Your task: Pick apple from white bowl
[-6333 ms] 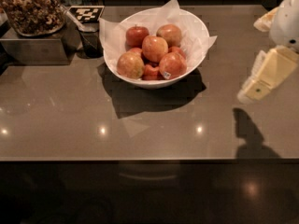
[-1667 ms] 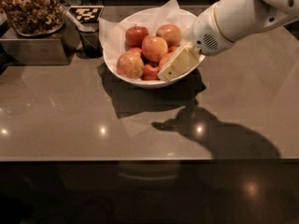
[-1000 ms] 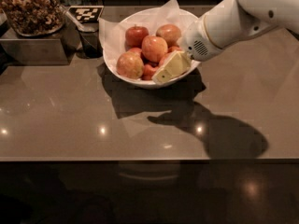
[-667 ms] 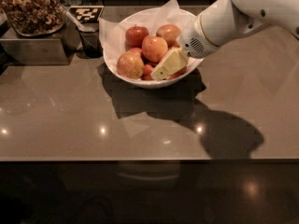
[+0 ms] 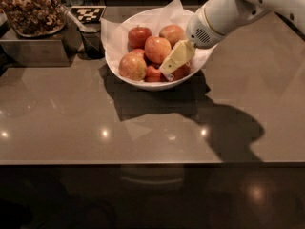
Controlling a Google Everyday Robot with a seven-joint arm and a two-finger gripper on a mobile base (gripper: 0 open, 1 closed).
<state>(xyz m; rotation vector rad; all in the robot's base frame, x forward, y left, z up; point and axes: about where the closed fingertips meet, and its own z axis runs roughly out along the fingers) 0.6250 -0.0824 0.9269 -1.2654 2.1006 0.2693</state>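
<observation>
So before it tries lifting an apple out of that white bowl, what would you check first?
1. Gripper is down inside the white bowl: ok.
2. Gripper is on the apple at the bowl's right front: ok.
3. Firm hold on that apple: cannot tell.
4. Room around it: not ok, the other apples are packed close.
5. Bowl sits flat on the table: ok.
6. Container of nuts is well away from the arm: ok.
</observation>
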